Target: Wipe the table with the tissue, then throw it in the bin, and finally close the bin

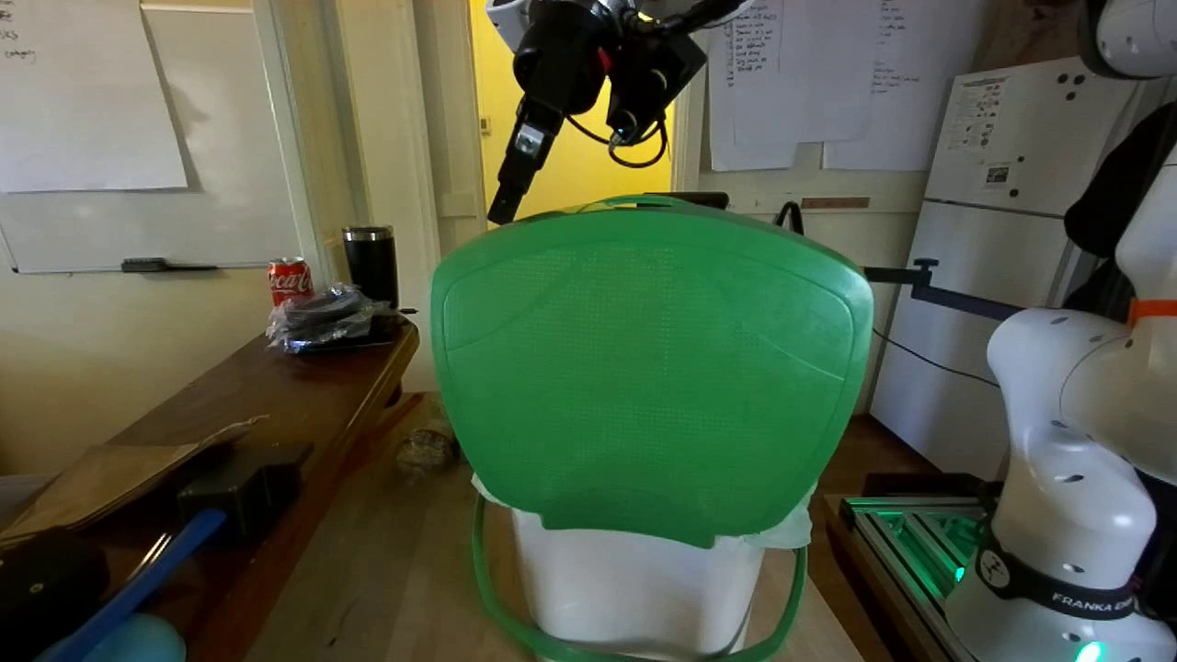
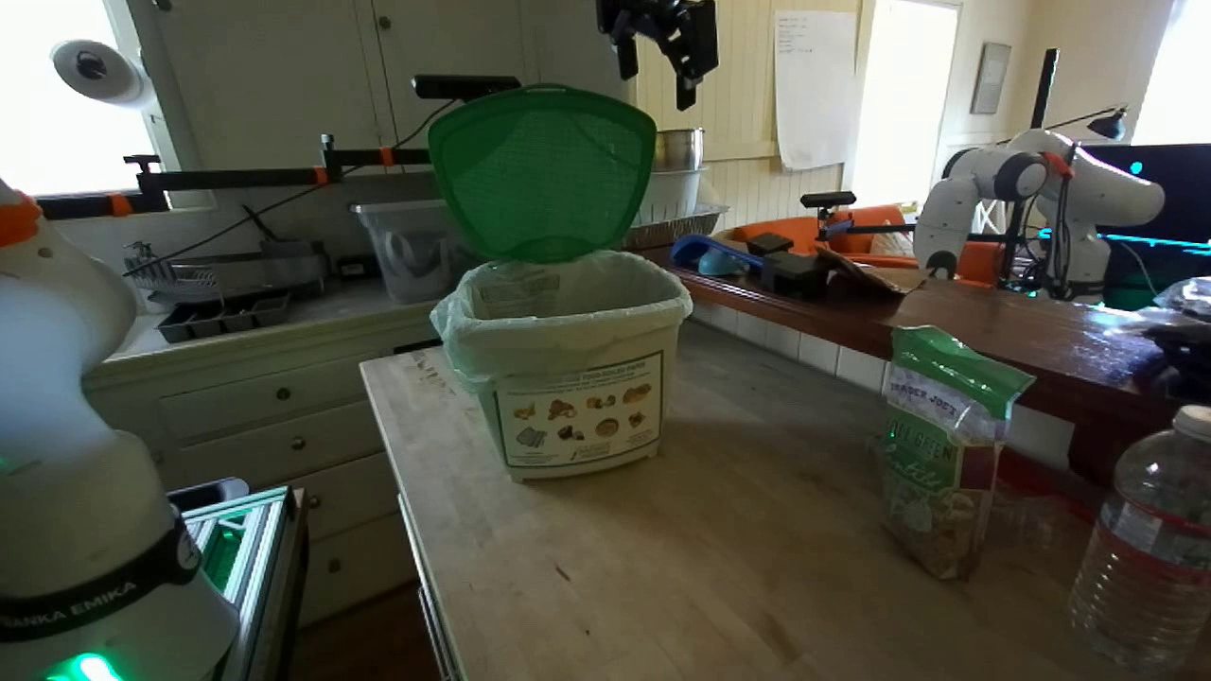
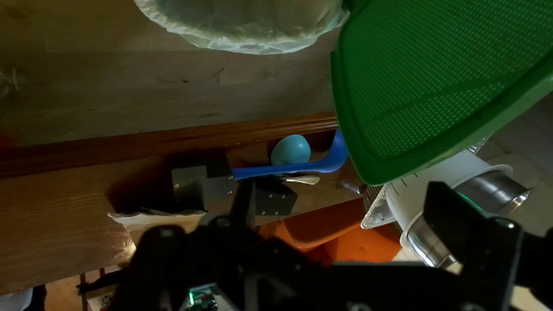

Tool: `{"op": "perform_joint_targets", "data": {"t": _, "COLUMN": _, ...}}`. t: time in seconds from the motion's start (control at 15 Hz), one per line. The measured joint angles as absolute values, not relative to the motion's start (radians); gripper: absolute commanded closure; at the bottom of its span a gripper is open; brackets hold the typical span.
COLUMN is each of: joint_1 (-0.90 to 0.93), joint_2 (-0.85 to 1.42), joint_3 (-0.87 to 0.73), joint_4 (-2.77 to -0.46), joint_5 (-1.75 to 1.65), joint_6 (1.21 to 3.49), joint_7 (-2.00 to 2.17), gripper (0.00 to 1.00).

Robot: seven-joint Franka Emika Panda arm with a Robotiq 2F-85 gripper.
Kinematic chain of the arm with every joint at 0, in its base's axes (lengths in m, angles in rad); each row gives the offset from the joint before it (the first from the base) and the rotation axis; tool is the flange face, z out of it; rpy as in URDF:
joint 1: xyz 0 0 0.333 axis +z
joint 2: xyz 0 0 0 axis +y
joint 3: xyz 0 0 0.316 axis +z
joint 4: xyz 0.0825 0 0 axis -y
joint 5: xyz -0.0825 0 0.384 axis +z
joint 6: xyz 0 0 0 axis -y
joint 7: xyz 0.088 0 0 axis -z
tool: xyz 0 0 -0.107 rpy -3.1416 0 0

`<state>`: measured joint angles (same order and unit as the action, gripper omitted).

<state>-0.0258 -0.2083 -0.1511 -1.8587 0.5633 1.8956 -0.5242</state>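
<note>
The gripper (image 2: pixel 658 85) hangs near the raised green lid (image 2: pixel 544 175), its fingers (image 2: pixel 627 59) spread wide with only air between them. The white bin (image 2: pixel 579 407) stands on the table (image 2: pixel 757 558), lined with a pale bag (image 2: pixel 464 317) (the bottom is hidden). A clear tub (image 2: pixel 416 246) on the counter (image 2: pixel 331 317) holds something indistinct.

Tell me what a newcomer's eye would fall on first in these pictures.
Probably the big green lid, raised on the white bin and filling the middle of an exterior view. The black gripper would likely come next, hanging open in the upper part of both exterior views, with nothing seen in its grip. Then perhaps the snack bag on the wooden table, with a clear bottle to its right in an exterior view.
</note>
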Motion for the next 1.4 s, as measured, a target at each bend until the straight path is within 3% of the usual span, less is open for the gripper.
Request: {"op": "perform_joint_targets", "data": {"t": 1.4, "joint_1": -0.003, "joint_2": -0.145, "joint_3": -0.081, "joint_4": -1.764, "joint_5": 0.564, "joint_6": 1.672, "joint_7": -0.326, "gripper": 0.00}}
